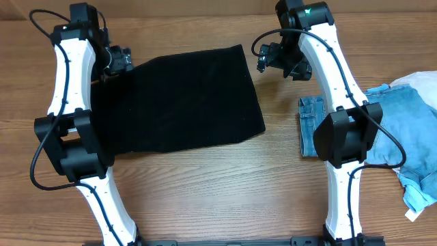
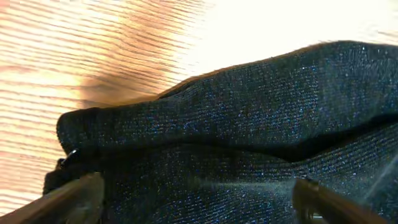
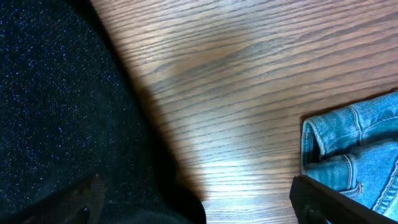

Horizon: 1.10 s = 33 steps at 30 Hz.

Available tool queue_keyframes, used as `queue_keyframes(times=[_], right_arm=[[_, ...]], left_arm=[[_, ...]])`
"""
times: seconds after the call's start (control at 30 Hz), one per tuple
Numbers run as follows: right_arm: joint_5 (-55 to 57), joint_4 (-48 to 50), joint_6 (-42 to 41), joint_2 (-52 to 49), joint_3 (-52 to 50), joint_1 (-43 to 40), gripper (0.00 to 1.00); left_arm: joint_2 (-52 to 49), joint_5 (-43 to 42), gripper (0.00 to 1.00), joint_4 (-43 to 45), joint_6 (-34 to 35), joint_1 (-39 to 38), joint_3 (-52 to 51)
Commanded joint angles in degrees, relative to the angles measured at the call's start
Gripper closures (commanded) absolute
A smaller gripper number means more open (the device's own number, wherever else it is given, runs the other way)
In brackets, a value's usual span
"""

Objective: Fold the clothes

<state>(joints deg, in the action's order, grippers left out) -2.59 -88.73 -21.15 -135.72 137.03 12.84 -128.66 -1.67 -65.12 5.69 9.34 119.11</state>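
Black knit garment (image 1: pixel 184 102) lies folded flat, blue-flecked, mid tabletop (image 1: pixel 205 198); denim (image 1: pixel 312 126) lies near the right edge. Your left gripper (image 1: pixel 118 62) and right gripper (image 1: pixel 271 59) have jaws apart.

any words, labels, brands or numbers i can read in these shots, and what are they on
No text can be read in any view.
black knit garment: no label or print showing.
folded denim: no brand patch or tag text visible.
pale blue cloth: the white scrap at its lower edge may be a tag, too small to read.
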Motion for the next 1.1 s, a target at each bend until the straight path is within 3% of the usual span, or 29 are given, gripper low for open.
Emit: queue_keyframes(times=[0.0,0.13,0.2,0.27,0.3,0.33,0.4,0.63,0.97,1.0,1.03,1.07], right_arm=[[-0.15,0.17,0.15,0.48,0.5,0.33,0.0],[-1.18,0.15,0.17,0.48,0.5,0.33,0.0],[-1.46,0.13,0.15,0.48,0.5,0.33,0.0],[-1.6,0.09,0.15,0.48,0.5,0.33,0.0],[-1.6,0.04,0.17,0.48,0.5,0.33,0.0],[-1.6,0.09,0.17,0.48,0.5,0.33,0.0],[-1.57,0.15,0.15,0.48,0.5,0.33,0.0],[-1.62,1.05,0.13,0.48,0.5,0.33,0.0],[-3.48,1.18,-0.07,0.48,0.5,0.33,0.0],[-4.17,1.33,-0.11,0.48,0.5,0.39,0.0],[-4.59,1.44,-0.09,0.48,0.5,0.63,0.0],[-4.57,1.44,-0.04,0.48,0.5,1.2,0.0]], left_arm=[[-2.32,-4.31,0.0,-0.2,-4.48,-0.35,0.24],[-8.04,-6.36,0.01,0.22,-5.53,-1.29,0.24],[-9.99,-6.25,0.12,0.68,-5.55,-1.81,0.24],[-11.58,-6.27,0.29,0.83,-5.55,-2.01,0.24],[-11.91,-6.25,0.66,0.81,-5.53,-1.99,0.24],[-11.82,-6.23,0.89,0.76,-5.51,-1.99,0.39],[-11.21,-6.23,0.96,-0.28,-5.49,-1.97,1.64],[-9.2,-5.35,0.96,-9.09,-3.76,-1.97,17.92],[-9.33,3.65,0.96,-3.23,1.18,-0.57,18.62],[-9.46,3.8,0.92,-2.49,1.2,-0.57,18.62],[-9.55,4.07,0.72,-2.47,1.22,-0.59,18.62],[-9.55,4.85,0.13,-2.84,1.22,-0.59,18.62]])
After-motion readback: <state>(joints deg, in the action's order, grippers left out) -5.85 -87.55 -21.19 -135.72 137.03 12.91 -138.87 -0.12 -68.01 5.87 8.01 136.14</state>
